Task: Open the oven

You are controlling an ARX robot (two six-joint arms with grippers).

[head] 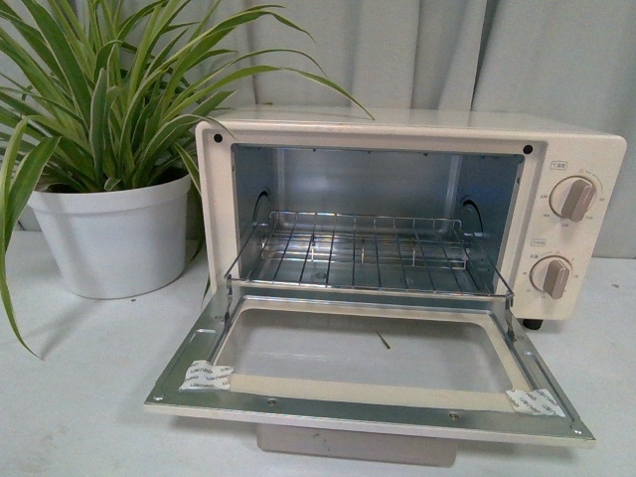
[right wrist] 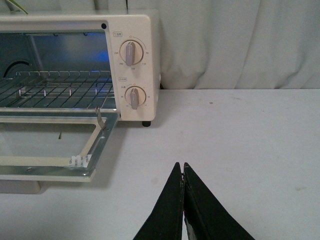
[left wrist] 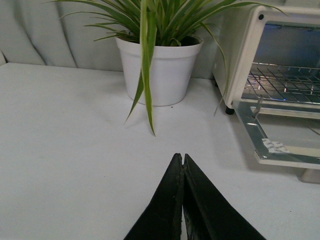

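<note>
The cream-white oven (head: 581, 134) stands at the middle of the white table with its glass door (head: 368, 368) folded down flat toward me. Its wire rack (head: 358, 248) shows inside the lit cavity, and two round knobs (head: 573, 199) sit on its right face. The pale bar handle (head: 358, 444) hangs under the door's front edge. My left gripper (left wrist: 180, 157) is shut and empty over the bare table, left of the oven (left wrist: 240, 45). My right gripper (right wrist: 181, 166) is shut and empty, right of the oven (right wrist: 147, 65) and its door (right wrist: 95, 150). Neither arm shows in the front view.
A spider plant in a white pot (head: 114, 238) stands left of the oven, its long leaves (left wrist: 146, 75) drooping over the table. A grey curtain (right wrist: 240, 40) hangs behind. The lowered door juts out toward the table's front edge.
</note>
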